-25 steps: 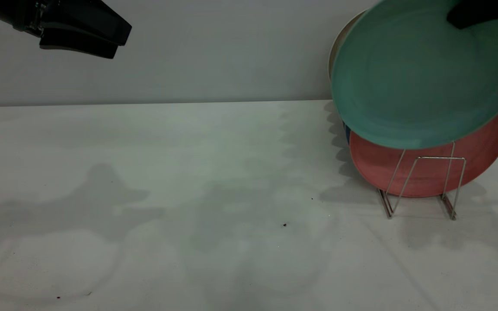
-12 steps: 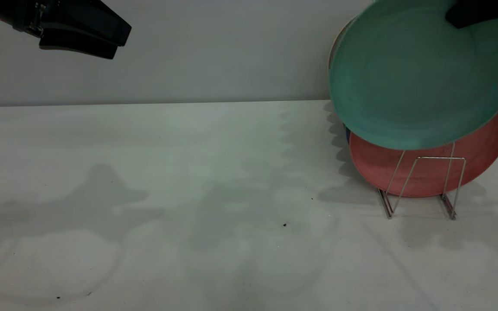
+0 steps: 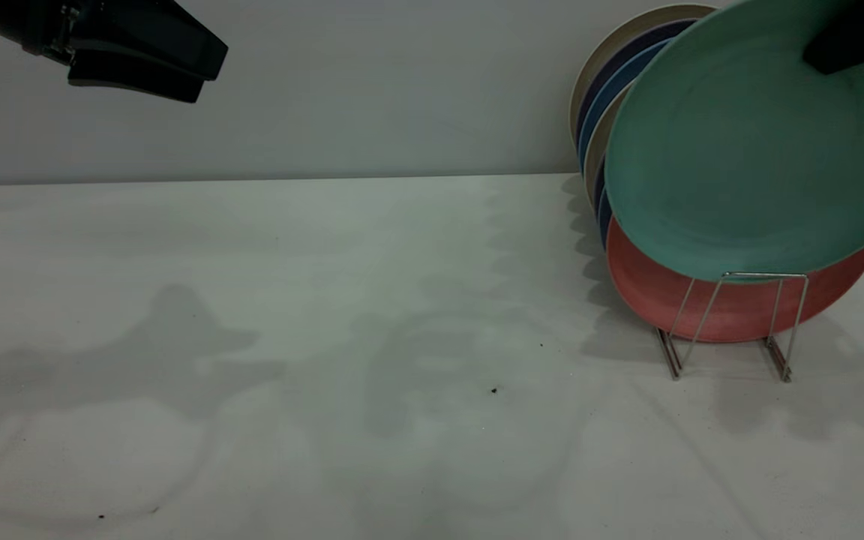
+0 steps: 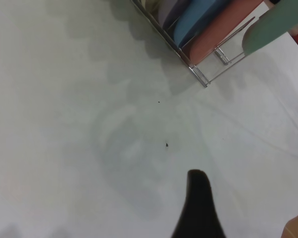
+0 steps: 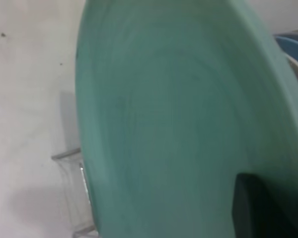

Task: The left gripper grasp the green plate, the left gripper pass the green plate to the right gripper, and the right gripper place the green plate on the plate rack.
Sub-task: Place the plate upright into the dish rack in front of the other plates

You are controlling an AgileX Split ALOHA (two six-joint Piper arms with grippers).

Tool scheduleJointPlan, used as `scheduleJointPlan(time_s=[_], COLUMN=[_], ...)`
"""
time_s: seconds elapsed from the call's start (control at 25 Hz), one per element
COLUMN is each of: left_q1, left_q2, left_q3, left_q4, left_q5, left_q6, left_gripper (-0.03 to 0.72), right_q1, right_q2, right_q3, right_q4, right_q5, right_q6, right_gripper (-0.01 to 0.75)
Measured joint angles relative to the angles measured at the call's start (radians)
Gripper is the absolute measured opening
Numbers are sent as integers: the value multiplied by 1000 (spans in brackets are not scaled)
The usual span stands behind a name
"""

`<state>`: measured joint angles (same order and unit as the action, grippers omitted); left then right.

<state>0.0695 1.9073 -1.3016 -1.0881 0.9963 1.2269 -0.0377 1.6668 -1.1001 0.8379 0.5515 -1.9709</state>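
Note:
My right gripper (image 3: 826, 46) is at the top right, shut on the upper rim of the green plate (image 3: 739, 150). The plate hangs tilted in front of the salmon-pink plate (image 3: 732, 311), with its lower rim just above the front loop of the plate rack (image 3: 732, 326). In the right wrist view the green plate (image 5: 179, 119) fills the picture and one black finger (image 5: 260, 210) lies on it. My left gripper (image 3: 188, 71) is parked high at the top left, open and empty. In the left wrist view one of its fingers (image 4: 198, 208) shows above the bare table, with the rack (image 4: 208, 74) and green plate (image 4: 270, 27) far off.
Blue plates (image 3: 616, 90) and a cream plate (image 3: 627, 30) stand in the rack behind the pink one. The white table (image 3: 327, 337) runs to a grey back wall. Small dark specks (image 3: 493, 390) lie mid-table.
The green plate has moved to the right and a little lower in the right gripper, uncovering the blue and cream plates behind it. The left arm has not moved.

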Motion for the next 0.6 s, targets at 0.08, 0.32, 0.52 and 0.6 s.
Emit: scheduleJointPlan(time_s=[0.08,0.32,0.52,0.6], left_q1=[0,0,0,0], left_q2=[0,0,0,0], left_q3=[0,0,0,0], left_q4=[0,0,0,0], left_q5=[-1,-1,-1,-4], left_q6=[0,0,1,1], left_gripper=[589,589,589,589], right_q1=[0,0,0,0], right_q2=[28,103,106,106], right_q3=[0,0,0,0], right_q4=[0,2,25,42], right_q5=[2,-5,6,19], right_q6=[0,1,2,3], right_gripper=[92,97,159,227])
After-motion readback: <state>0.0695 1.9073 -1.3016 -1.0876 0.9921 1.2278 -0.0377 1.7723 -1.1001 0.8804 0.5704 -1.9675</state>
